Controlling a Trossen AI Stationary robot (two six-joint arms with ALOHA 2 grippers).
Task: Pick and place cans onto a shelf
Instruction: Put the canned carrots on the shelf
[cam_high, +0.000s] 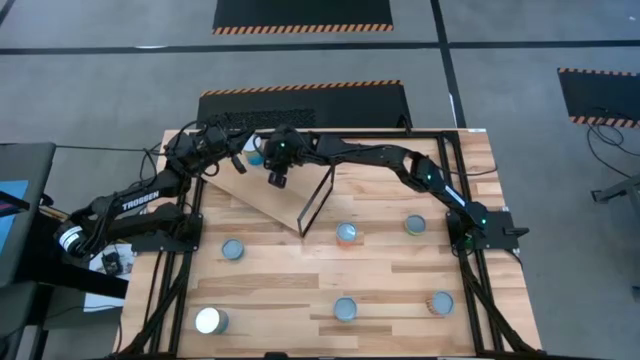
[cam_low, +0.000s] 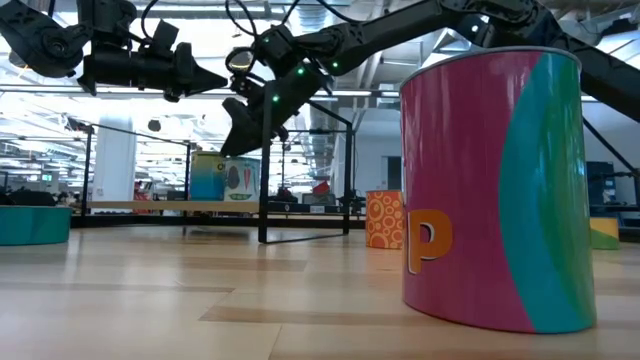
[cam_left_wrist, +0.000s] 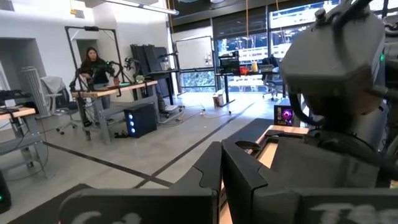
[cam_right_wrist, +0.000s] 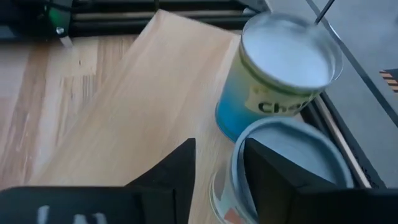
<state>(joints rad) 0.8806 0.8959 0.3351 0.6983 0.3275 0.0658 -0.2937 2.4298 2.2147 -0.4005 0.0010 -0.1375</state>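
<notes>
A big table (cam_high: 400, 280) made of light wooden planks is seen from above. A tilted light-wood board with a thin black frame (cam_high: 262, 194) is set on it at about 11 o'clock. Six small round tins are stood on the planks: two near the middle at 3 o'clock (cam_high: 346, 233) (cam_high: 415, 225), one at 9 o'clock (cam_high: 232, 249), one bright white-topped one at 7 o'clock (cam_high: 209, 320), one at 6 o'clock (cam_high: 345, 309), and one at 5 o'clock (cam_high: 441, 302).
</notes>
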